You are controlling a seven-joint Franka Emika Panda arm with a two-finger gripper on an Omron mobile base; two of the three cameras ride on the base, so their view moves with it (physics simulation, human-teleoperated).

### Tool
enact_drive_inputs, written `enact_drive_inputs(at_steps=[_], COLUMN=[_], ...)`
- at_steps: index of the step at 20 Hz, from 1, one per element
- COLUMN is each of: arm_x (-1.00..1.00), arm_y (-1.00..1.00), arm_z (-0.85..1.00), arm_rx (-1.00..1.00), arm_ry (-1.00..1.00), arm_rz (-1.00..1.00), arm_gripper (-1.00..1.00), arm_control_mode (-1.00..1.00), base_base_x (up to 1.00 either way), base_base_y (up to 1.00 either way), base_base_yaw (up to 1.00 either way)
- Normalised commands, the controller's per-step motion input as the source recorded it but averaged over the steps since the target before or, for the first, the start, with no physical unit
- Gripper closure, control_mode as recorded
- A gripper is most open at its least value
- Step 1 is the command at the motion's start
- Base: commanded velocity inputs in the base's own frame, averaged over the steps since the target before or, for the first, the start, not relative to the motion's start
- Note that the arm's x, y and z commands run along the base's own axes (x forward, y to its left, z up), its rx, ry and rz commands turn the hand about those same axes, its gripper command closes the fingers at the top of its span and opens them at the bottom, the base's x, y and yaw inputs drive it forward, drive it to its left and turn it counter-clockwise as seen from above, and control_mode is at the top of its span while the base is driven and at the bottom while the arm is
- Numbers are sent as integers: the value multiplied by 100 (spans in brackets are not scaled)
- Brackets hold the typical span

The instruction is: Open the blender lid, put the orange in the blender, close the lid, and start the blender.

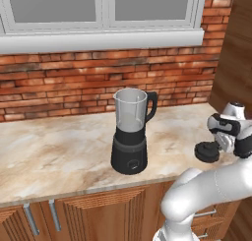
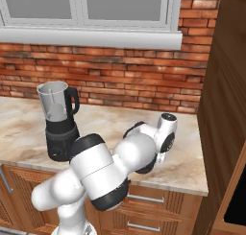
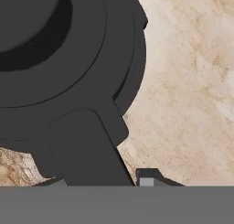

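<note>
One thing matters here: the blender lid [image 1: 206, 152] sits on the tabletop [image 1: 59, 151] right under the end effector [image 1: 222, 142], touching it by the look of it. Can't tell if the fingers are pinching it or just closed beside it. The blender [image 1: 130, 132], jar open, stands well off to the end effector's left. Marble top, brick wall [image 1: 74, 82] behind.

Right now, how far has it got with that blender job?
Done: the clear blender jar on its black base stands open-topped, and the round black lid lies on the marble counter to its right. In hand: the gripper sits low at that lid; whether it grips it I cannot tell. Left: fetching the orange, dropping it in, closing the lid and starting the blender.
</note>
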Motion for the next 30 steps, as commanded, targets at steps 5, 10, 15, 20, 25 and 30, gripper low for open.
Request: enact_drive_inputs(at_steps=[5, 10, 15, 20, 25, 30], arm_x=[-8, -12, -23, -22, -19, -3], arm_y=[18, 22, 13, 20, 23, 41], arm_z=[56, 21, 31, 81, 76, 71], arm_rx=[1, 0, 8, 16, 15, 12], arm_ry=[0, 0, -4, 0, 0, 0], arm_rz=[-8, -8, -5, -12, -10, -9], arm_gripper=[100, 100, 100, 100, 100, 100], arm_control_mode=[-100, -100, -100, -100, -100, -100], base_base_x=[0, 0, 0, 0, 0, 0], base_base_y=[0, 0, 0, 0, 0, 0], base_base_yaw=[0, 0, 0, 0, 0, 0])
